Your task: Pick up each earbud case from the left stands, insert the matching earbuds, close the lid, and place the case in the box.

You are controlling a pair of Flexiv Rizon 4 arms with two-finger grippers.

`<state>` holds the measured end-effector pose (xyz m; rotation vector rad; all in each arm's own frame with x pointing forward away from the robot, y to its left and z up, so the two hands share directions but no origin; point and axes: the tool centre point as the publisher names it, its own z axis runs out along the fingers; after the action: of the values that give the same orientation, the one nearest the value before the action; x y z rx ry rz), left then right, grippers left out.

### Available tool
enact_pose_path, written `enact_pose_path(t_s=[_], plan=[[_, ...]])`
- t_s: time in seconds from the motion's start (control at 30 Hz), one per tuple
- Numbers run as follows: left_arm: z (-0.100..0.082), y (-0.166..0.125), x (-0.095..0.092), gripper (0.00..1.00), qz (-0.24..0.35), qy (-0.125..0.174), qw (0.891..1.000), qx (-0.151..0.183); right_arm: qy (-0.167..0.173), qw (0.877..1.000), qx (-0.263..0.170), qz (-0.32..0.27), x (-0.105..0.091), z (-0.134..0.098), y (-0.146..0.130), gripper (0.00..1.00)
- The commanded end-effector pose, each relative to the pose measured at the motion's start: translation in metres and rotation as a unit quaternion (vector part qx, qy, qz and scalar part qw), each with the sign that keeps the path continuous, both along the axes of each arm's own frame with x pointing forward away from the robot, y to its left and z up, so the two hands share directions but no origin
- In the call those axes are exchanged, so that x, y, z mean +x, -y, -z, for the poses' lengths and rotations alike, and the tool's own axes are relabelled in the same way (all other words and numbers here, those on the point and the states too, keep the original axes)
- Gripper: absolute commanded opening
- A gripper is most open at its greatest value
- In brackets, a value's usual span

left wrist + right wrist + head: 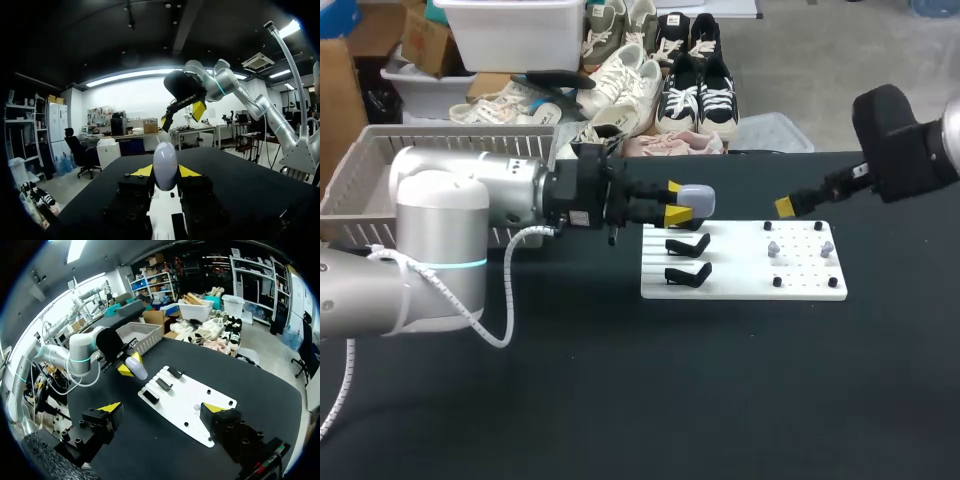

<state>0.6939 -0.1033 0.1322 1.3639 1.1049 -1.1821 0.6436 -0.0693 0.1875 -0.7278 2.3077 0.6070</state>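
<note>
Black tabletop point(620, 400) below; our left gripper point(678, 201) squeezes the earbud case point(700, 200); right gripper point(787, 207) spread wide; loose hold, we might drop it.

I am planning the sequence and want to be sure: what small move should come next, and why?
Probably bring the open right gripper to the case to open its lid: the left gripper holds the lavender case clear of the stands, and both earbuds sit unpicked.

The left gripper point(165, 173) is clamping a pale earbud case point(165, 159) between both yellow tips; the right gripper point(181, 116) is hanging spread, farther off ahead.
</note>
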Motion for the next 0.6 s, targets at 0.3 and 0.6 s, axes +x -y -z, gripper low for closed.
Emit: enact_pose_path(t_s=[0.3, 0.6], plan=[[0.0, 0.001, -0.002, 0.0, -0.004, 0.019, 1.0, 0.006, -0.015, 0.999, -0.037, -0.008, -0.004, 0.009, -0.038, 1.0], [0.001, 0.002, -0.001, 0.0, -0.003, 0.019, 1.0, 0.0, -0.027, 0.999, -0.044, -0.015, 0.0, 0.013, -0.054, 1.0]])
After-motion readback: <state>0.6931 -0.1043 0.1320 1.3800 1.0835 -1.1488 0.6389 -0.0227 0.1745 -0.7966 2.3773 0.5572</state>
